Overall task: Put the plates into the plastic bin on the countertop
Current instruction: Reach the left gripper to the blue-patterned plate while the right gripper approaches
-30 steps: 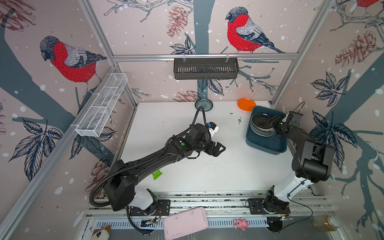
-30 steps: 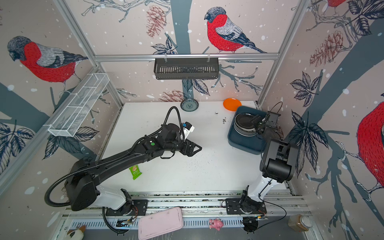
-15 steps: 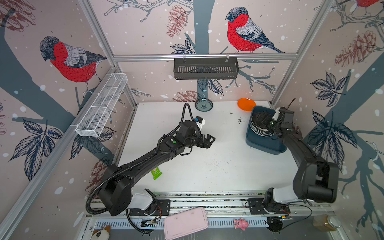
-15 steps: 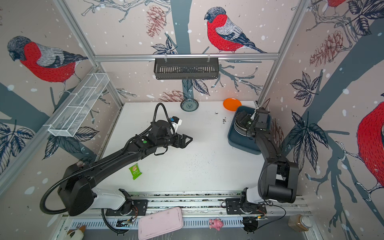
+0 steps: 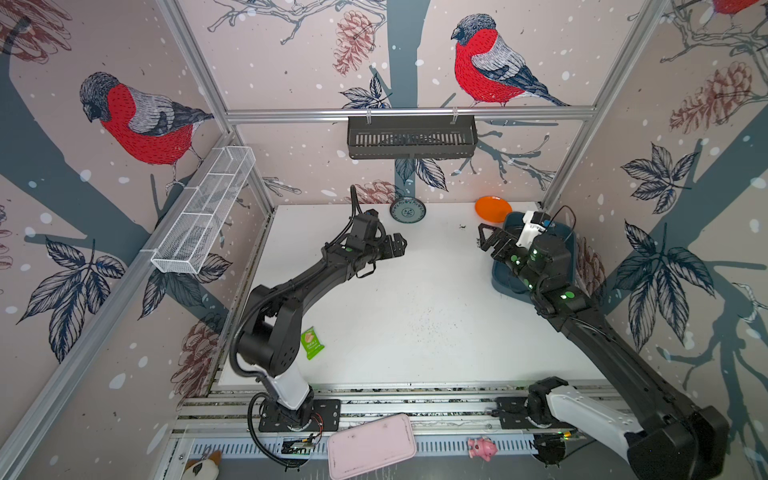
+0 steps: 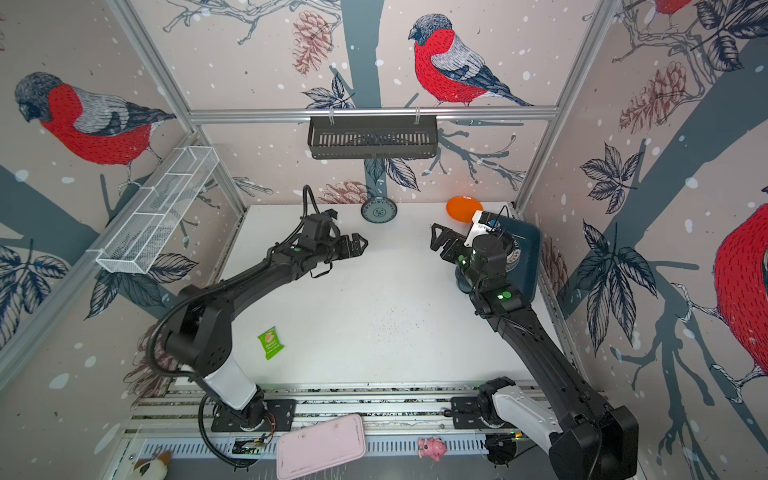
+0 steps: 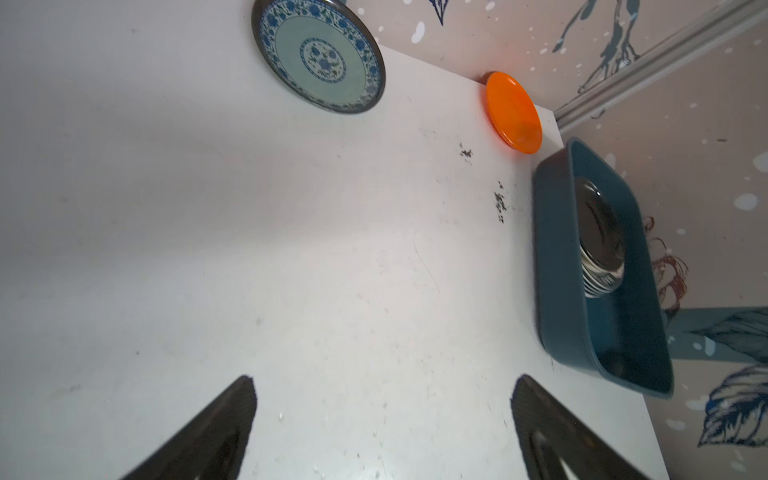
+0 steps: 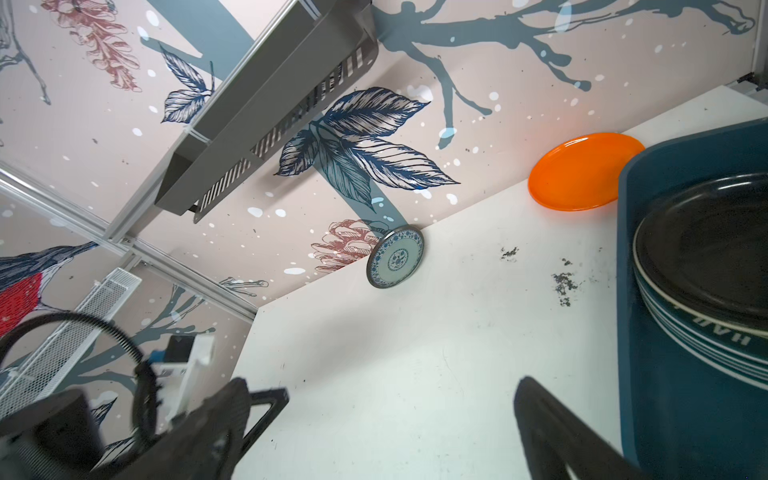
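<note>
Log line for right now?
left gripper open, empty | right gripper open, empty | plastic bin: plate stack | countertop: teal-patterned plate, orange plate

Around the plastic bin (image 7: 552, 291) on the countertop (image 5: 415, 299)
A stack of plates (image 7: 600, 237) sat inside the bin, in its rear half. A lone plate (image 7: 514, 112) lay flat just behind the bin's left rear corner. A second plate (image 7: 319, 56) lay near the back wall (image 5: 316, 166), well left of the bin. A packet (image 5: 311, 342) lay far to its front left.
</note>
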You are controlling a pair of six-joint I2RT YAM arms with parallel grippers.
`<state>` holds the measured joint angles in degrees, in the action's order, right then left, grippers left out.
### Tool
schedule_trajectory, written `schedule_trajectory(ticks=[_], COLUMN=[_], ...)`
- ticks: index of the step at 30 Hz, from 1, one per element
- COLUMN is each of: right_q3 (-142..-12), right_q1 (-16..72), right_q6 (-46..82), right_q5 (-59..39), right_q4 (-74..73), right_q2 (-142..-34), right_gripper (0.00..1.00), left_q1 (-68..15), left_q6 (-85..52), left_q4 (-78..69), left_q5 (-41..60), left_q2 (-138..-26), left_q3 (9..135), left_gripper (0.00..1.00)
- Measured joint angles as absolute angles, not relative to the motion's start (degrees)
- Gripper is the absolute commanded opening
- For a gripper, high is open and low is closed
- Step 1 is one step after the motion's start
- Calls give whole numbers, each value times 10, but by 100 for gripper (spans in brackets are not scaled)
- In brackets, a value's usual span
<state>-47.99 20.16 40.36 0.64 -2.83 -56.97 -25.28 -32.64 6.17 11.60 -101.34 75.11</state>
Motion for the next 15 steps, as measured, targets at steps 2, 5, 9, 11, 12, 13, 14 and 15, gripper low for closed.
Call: schedule_trajectory(ticks=[2,5,9,11,12,13,14,15], right_q3=[-474,-472,-473,-477,-480,-482,-483,-484], right_q1=[216,235,253,257,258,258,259,259], right_q6=[404,404,389,382,377,373,371,369], right_q5=[19,34,47,50,50,51,53,57], right_q4=[-26,-23,-20,-13,-10,-9,-9,-11], right_q2=[-558,-550,-559,-573,-580,-586,-592,-598], right_gripper=[100,100,100,99,100,99,100,100], left_q1=[-243,-233,-223,-218,-216,-213,-210,-207], left_q6=[-328,-332,-335,-339,-342,-343,-346,-347], left_q4=[72,85,100,99,98,97,97,96], left_q5=[115,113,109,111,115,116,118,118], left_q2=[-1067,-1140,-1206,-1234,-1245,-1258,-1272,-1284], left_q3=[809,881,946,973,983,997,1011,1023], left_gripper=[96,95,93,93,92,91,90,89])
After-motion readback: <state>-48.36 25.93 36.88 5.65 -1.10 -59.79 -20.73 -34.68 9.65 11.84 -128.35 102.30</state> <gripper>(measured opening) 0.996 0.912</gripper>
